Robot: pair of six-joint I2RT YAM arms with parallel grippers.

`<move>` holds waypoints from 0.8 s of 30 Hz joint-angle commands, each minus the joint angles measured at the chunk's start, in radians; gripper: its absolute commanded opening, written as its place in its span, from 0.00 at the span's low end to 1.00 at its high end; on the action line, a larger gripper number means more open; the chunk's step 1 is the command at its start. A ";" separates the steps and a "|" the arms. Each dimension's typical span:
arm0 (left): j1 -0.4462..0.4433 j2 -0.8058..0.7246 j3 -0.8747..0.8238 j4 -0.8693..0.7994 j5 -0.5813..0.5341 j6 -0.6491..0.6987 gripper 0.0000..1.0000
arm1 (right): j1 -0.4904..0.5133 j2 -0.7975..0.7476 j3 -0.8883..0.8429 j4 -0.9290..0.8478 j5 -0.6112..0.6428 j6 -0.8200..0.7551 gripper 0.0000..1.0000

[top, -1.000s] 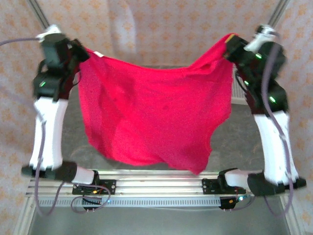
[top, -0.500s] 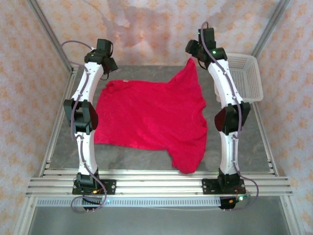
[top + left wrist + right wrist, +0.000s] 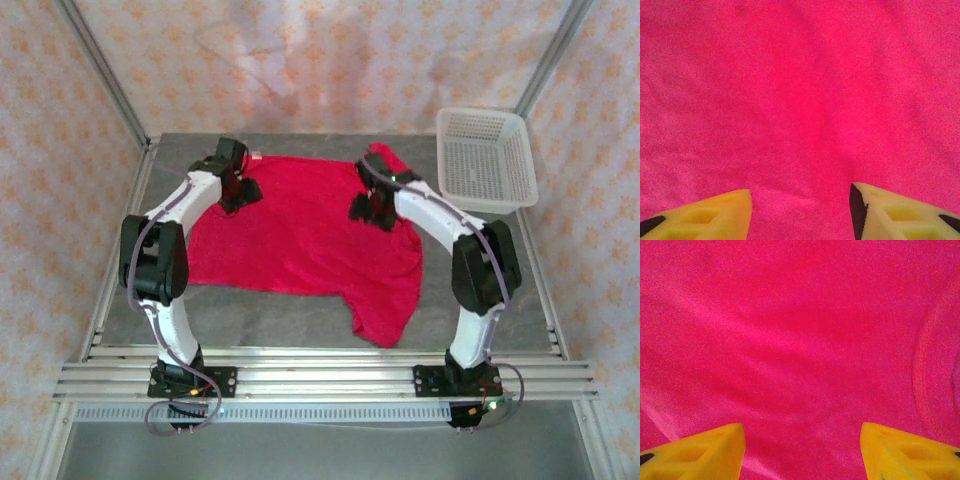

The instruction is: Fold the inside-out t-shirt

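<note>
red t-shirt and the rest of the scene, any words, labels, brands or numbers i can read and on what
No readable text anywhere.
red t-shirt: plain cloth, no legible print or label, in the wrist views too.
white mesh basket: no markings to be made out.
patterned backdrop: orange motifs, not letters.

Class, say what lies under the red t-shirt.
The grey table, bare around the t-shirt. The part beneath the cloth is covered, so anything there cannot be seen.
</note>
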 commanded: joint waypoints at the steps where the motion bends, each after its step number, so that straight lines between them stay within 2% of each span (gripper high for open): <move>1: 0.010 0.004 -0.098 0.064 0.041 -0.013 0.55 | -0.032 -0.051 -0.150 0.213 -0.006 0.120 0.63; 4: 0.010 0.000 -0.206 0.090 0.054 -0.013 0.54 | -0.056 0.050 -0.124 0.206 -0.001 0.111 0.63; 8: 0.001 -0.089 -0.421 0.175 0.098 -0.062 0.53 | -0.101 0.250 0.034 0.188 -0.002 0.079 0.62; 10: -0.014 -0.145 -0.528 0.214 0.124 -0.093 0.53 | -0.110 0.370 0.190 0.138 0.002 0.053 0.61; 13: -0.080 -0.234 -0.677 0.295 0.159 -0.174 0.53 | -0.107 0.580 0.524 0.024 -0.011 0.020 0.61; 16: -0.219 -0.303 -0.795 0.411 0.170 -0.333 0.51 | -0.093 0.791 0.926 -0.097 -0.056 0.009 0.61; 19: -0.433 -0.334 -0.803 0.489 0.145 -0.481 0.51 | -0.071 0.967 1.330 -0.177 -0.139 0.017 0.61; 21: -0.571 -0.332 -0.714 0.455 0.121 -0.501 0.50 | -0.061 0.963 1.392 -0.117 -0.205 0.035 0.64; 24: -0.668 -0.329 -0.513 0.314 0.111 -0.392 0.51 | -0.060 0.838 1.301 -0.083 -0.187 0.007 0.66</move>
